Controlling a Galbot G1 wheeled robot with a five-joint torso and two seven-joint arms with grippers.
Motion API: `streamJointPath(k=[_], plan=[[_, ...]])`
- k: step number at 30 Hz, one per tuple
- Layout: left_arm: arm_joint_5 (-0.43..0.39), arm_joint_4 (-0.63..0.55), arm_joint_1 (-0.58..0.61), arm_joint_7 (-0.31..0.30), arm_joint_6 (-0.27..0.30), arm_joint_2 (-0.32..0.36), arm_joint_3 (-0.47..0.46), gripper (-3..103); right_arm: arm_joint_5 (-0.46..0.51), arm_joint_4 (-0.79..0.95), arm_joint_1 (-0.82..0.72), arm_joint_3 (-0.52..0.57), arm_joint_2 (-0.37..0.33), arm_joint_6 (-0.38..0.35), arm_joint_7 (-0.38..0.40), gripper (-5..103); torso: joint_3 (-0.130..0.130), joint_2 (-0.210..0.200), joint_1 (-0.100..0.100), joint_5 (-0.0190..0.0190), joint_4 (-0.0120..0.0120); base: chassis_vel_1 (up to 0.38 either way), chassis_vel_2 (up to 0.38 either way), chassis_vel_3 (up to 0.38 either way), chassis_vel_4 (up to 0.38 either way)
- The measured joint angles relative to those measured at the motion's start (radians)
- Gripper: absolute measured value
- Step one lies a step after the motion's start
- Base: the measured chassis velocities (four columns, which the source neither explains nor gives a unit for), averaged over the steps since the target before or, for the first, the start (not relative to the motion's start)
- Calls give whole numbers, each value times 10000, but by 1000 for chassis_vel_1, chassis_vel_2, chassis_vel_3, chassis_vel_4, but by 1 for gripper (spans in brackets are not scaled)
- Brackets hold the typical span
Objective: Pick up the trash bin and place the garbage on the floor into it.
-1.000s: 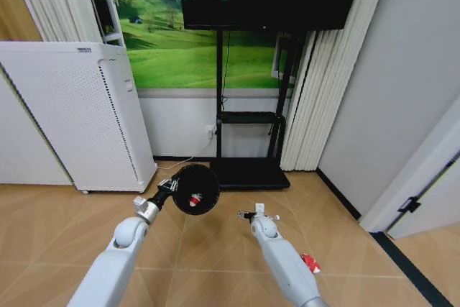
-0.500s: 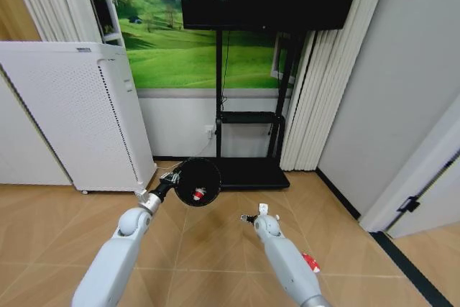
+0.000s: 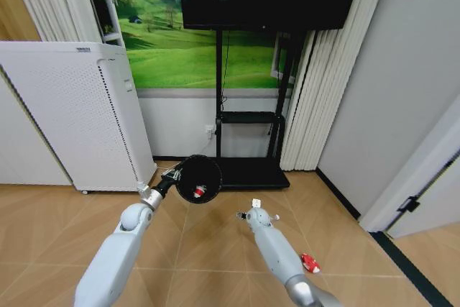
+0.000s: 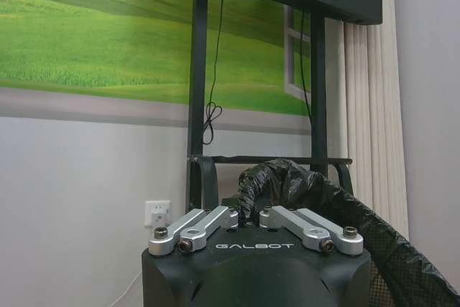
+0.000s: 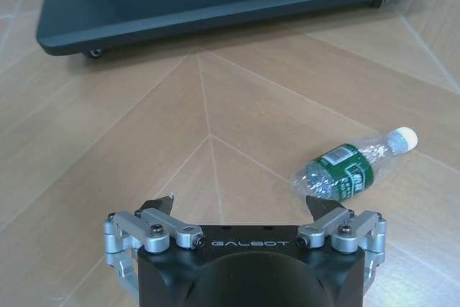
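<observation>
Holding the trash bin [image 3: 199, 179] pinched in the left gripper [image 4: 247, 221], the right gripper [image 5: 241, 210], jaws spread, hovers beside the bottle [image 5: 350, 170]; the next move, by my judgement, calls for centring on it.

Head view high over floor; wrist views close, sharing black stand [image 3: 244, 170].

My left gripper [image 3: 169, 177] has carried the trash bin [image 3: 198, 178] slightly up the frame toward the stand. My right gripper [image 3: 253, 212] has moved slightly down toward the floor.
</observation>
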Motion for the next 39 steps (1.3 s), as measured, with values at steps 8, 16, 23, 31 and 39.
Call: streamJointPath(k=[8,16,23,31,39], plan=[[-22,34,-126,-5,33,70,116,7,-664,-579,245,-36,84,-563,522,100,0,0,0,0,-2,0,0,0,0],[-16,35,-113,-5,33,38,122,7,-1178,-1516,561,-44,52,-485,577,100,0,0,0,1,-1,0,0,0,0],[-14,22,-110,-18,55,34,188,7,-2451,-2540,1002,192,47,-91,-159,100,0,0,0,1,0,0,0,0,0],[-20,-22,-207,-122,164,24,340,7,-3237,-3226,1326,594,25,226,-630,100,0,-1,0,1,-2,0,0,0,0],[-26,-32,-223,-132,185,-5,369,7,-215,-2898,1351,823,267,281,293,100,0,-1,-1,2,0,0,0,0,0]])
